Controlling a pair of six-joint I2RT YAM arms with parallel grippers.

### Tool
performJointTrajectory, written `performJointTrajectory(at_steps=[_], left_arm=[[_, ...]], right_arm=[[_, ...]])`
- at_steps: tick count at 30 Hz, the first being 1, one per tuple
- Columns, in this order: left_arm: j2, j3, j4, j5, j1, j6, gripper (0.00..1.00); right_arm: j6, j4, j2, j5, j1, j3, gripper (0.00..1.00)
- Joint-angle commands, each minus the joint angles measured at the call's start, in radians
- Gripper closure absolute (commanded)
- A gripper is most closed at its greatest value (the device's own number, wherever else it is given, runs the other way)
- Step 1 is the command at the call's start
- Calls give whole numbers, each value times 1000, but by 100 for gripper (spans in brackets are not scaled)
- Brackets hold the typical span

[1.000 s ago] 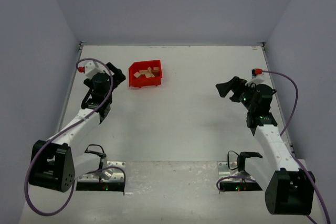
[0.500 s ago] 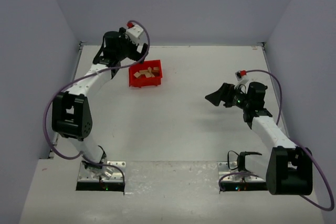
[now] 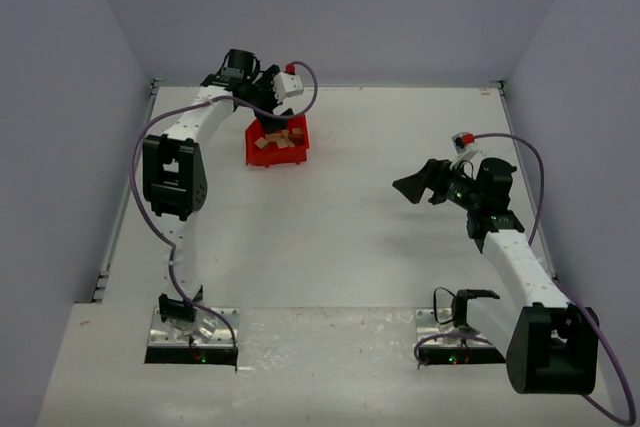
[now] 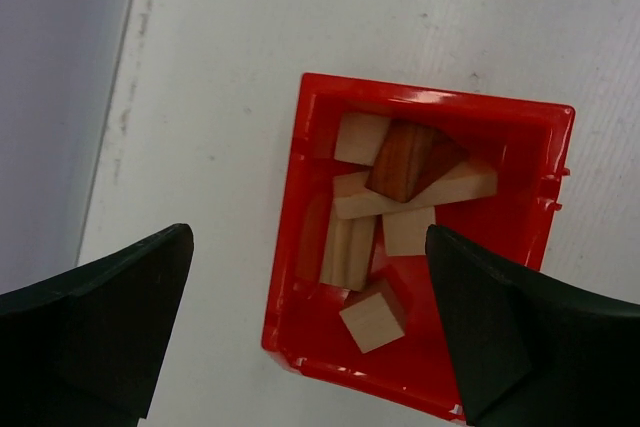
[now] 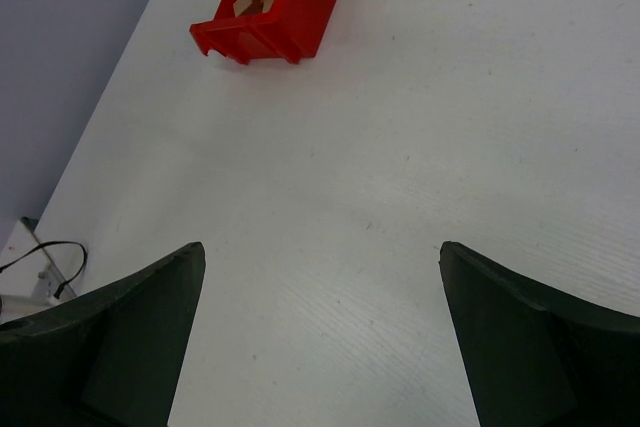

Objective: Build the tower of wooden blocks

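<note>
So my left gripper, fingers wide apart, hangs over the red bin where the wood blocks sit jumbled, longest slab lying side-to-side in my wrist view under the brown wedge, while my right gripper gapes over the table.

White table with one red bin.

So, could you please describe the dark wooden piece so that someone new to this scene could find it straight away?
Find the red bin at the far left of the table, which holds a small heap of wood blocks. The dark wedge lies on top, across a long pale slab. It alone is reddish-brown and wedge-shaped; its neighbours are pale tan.
</note>
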Motion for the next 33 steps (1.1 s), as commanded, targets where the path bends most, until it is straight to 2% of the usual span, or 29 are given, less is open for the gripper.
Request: performJointTrajectory(at_steps=[1, 2, 4, 15, 20, 25, 33], left_arm=[[34, 82, -70, 59, 6, 74, 2], [55, 115, -75, 48, 4, 61, 7], [66, 133, -62, 19, 3, 47, 10], [68, 32, 55, -213, -22, 73, 10], [104, 42, 53, -230, -37, 112, 18], [132, 83, 46, -215, -47, 113, 39], [137, 56, 25, -226, -68, 193, 44]], right_arm=[[-15, 25, -6, 14, 8, 3, 1], [-12, 28, -1, 15, 8, 3, 1], [-9, 27, 7, 22, 8, 8, 1], [-5, 18, 15, 37, 8, 22, 1], [-6, 16, 12, 65, 8, 22, 1], [-6, 22, 15, 88, 8, 19, 1], [-7, 9, 13, 110, 8, 30, 1]])
